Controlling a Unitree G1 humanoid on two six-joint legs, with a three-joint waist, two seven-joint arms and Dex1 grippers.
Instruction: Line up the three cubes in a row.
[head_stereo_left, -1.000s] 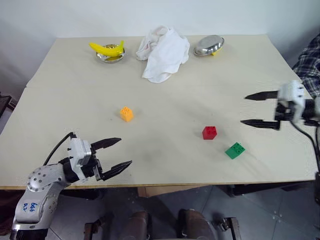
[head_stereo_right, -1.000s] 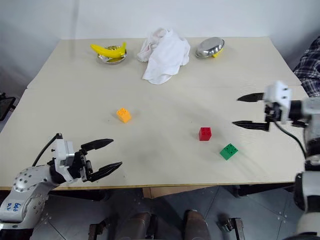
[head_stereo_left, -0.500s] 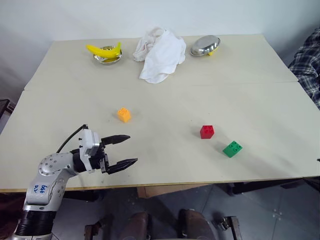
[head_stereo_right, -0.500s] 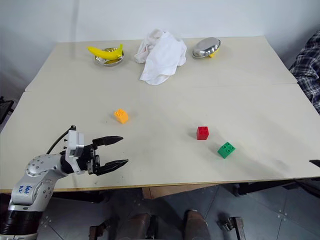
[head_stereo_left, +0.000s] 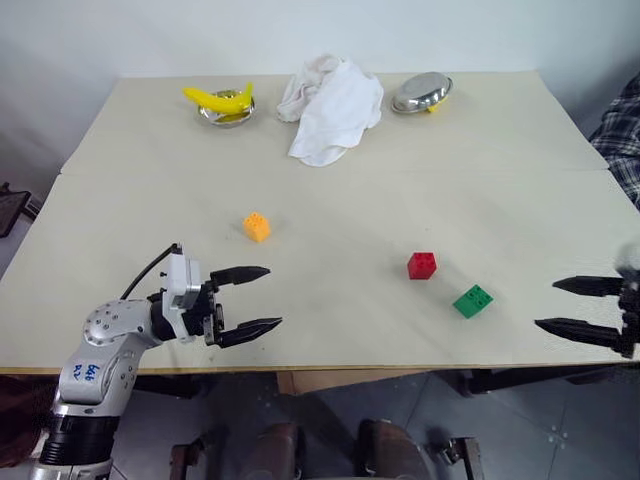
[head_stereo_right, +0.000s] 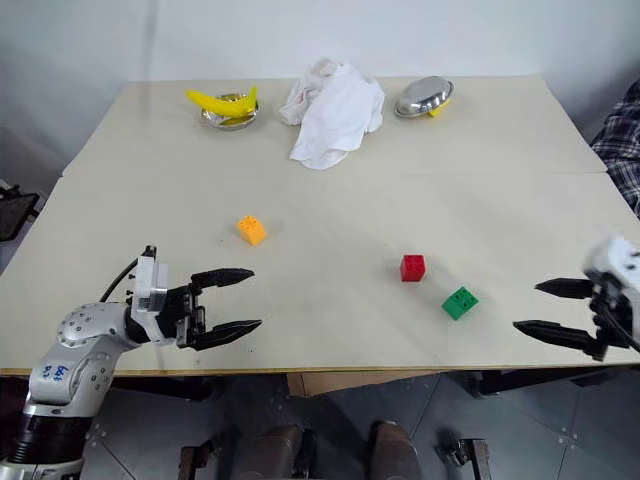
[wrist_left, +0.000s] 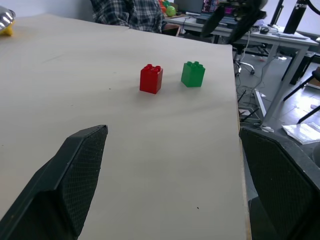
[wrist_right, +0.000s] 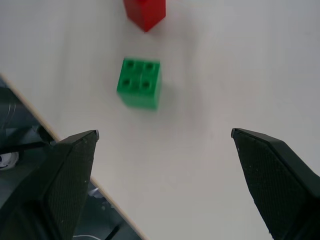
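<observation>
Nothing lined up yet: green cube (head_stereo_left: 471, 301) sitting just beside red cube (head_stereo_left: 421, 265), orange cube (head_stereo_left: 256, 227) lying well apart from red cube (all on counter (head_stereo_left: 420, 180)). Left hand (head_stereo_left: 255, 298) and right hand (head_stereo_left: 572, 306) both hovering spread, gripping nothing.

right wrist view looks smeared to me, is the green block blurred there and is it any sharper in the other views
Right wrist view: the small green studded plastic block is softly smeared, like the red studded block beyond it; left wrist view: both blocks look crisp; left eye view: the green block is sharp, while the right gripper at the frame edge looks blurred.
</observation>
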